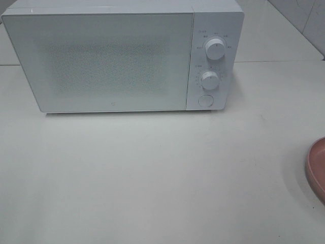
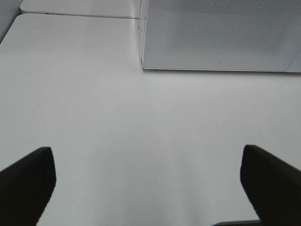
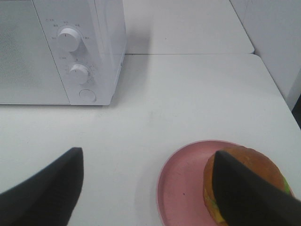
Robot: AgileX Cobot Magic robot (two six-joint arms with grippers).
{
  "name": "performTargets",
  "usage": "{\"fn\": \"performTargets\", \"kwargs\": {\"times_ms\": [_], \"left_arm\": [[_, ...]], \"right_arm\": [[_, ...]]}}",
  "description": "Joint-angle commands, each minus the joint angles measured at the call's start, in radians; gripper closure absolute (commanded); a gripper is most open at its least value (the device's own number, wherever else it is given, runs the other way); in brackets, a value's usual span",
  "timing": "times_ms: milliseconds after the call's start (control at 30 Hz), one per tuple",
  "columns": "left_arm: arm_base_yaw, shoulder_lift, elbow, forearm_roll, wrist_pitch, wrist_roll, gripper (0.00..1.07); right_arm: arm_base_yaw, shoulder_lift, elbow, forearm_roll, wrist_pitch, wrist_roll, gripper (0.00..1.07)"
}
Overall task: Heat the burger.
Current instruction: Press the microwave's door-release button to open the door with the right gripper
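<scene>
The burger [image 3: 256,162], with a glossy brown bun and a green and yellow edge, sits on a round pink plate [image 3: 181,183] in the right wrist view. My right gripper [image 3: 146,188] is open above the table, one dark finger [image 3: 249,193] in front of the burger and the other [image 3: 47,188] over bare table. My left gripper [image 2: 146,183] is open wide over bare white table, its fingers [image 2: 28,179] apart with nothing between them. A white microwave [image 1: 122,56] stands at the back with its door shut. Neither arm appears in the high view.
The microwave has two knobs [image 1: 215,49] and a round button [image 1: 205,100] on its right panel. The plate's rim [image 1: 316,170] shows at the right edge of the high view. The white table [image 1: 152,178] ends close to the right of the plate.
</scene>
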Motion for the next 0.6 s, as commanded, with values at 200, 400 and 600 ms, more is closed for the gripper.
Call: {"fn": "performTargets", "kwargs": {"times_ms": [200,400,600], "left_arm": [[-0.003,-0.024,0.003,0.002,-0.013,-0.005,0.07],[-0.003,-0.024,0.003,0.002,-0.013,-0.005,0.07],[-0.003,-0.024,0.003,0.002,-0.013,-0.005,0.07]], "right_arm": [[-0.003,0.107,0.061,-0.007,-0.170,-0.001,0.36],[-0.003,0.148,0.112,-0.006,-0.288,-0.001,0.36],[-0.003,0.212,0.172,-0.006,-0.443,-0.001,0.36]]}}
